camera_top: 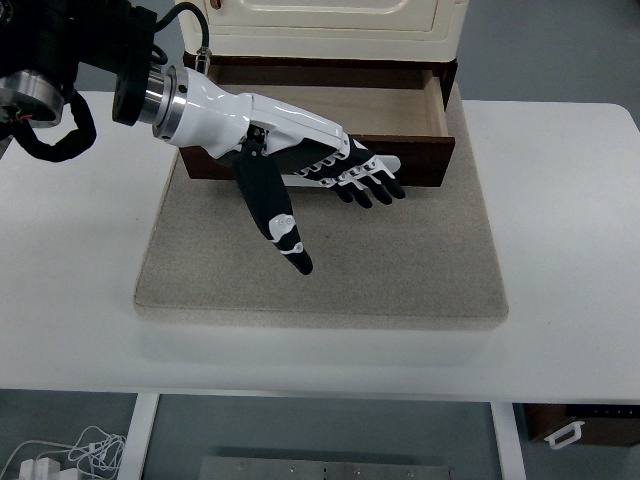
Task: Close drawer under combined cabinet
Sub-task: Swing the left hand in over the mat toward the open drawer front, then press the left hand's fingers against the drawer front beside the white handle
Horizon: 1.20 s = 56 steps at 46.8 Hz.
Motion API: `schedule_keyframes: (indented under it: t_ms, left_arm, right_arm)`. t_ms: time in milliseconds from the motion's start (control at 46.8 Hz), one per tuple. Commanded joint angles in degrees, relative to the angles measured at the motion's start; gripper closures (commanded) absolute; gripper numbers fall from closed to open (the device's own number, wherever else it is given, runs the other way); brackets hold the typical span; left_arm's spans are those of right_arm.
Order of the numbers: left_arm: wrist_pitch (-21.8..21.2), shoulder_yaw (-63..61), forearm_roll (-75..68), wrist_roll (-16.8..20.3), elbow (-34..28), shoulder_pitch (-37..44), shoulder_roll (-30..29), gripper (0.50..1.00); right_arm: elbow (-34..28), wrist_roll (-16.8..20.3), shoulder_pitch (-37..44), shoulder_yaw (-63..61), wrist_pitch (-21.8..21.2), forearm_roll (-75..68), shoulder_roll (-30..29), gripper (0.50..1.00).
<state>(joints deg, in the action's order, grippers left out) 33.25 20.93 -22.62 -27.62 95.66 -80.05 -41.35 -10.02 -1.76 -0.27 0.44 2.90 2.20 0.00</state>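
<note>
1. At the far left the left arm [60,75] came in from the upper corner, black cabling looped beneath its silver wrist ring, reaching across a white table [560,240].
2. A grey stone-like slab [320,270] lay on the table, and the cabinet stood on its far edge.
3. The left hand [300,150] stretched out flat above the slab, white-shelled on the back with black fingers. Its fingers [370,185] were extended and relaxed, gripping nothing, and the thumb [275,215] pointed down toward the near side.
4. The drawer [340,110] sat pulled out from under the cream cabinet [330,25], its pale wooden bottom bare and open to view.
5. The dark brown drawer front [425,160] ran just behind the fingertips; they lay across its face near the middle, though I could not tell whether they actually touched it.
6. To the right, the drawer's corner stood clear of the hand.
7. Below the table edge at lower left lay white cables [70,455].
</note>
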Motion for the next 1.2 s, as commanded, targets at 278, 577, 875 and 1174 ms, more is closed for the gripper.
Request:
schedule_keyframes:
  t_ms: [278, 577, 875, 1174]
  left_arm:
    - [0.0, -4.8, -3.5, -4.8, -2.1, 0.2, 2.8, 0.500]
    - [-0.5, -4.8, -5.3, -6.3, -7.6, 0.6, 7.2, 0.500]
    - [-0.9, -6.7, -7.7, -6.4, -8.0, 0.8, 8.0, 0.500]
    - [-1.8, -6.9, -8.2, -6.4, -10.3, 0.6, 9.2, 0.500]
  right_arm:
    - [0.0, 0.0, 0.0, 0.0, 0.0, 0.0, 0.0, 0.548]
    - [0.0, 0.0, -0.1, 0.0, 0.0, 0.0, 0.0, 0.548]
    - [0.0, 0.0, -0.1, 0.0, 0.0, 0.0, 0.0, 0.548]
    - [0.0, 0.0, -0.1, 0.0, 0.0, 0.0, 0.0, 0.548]
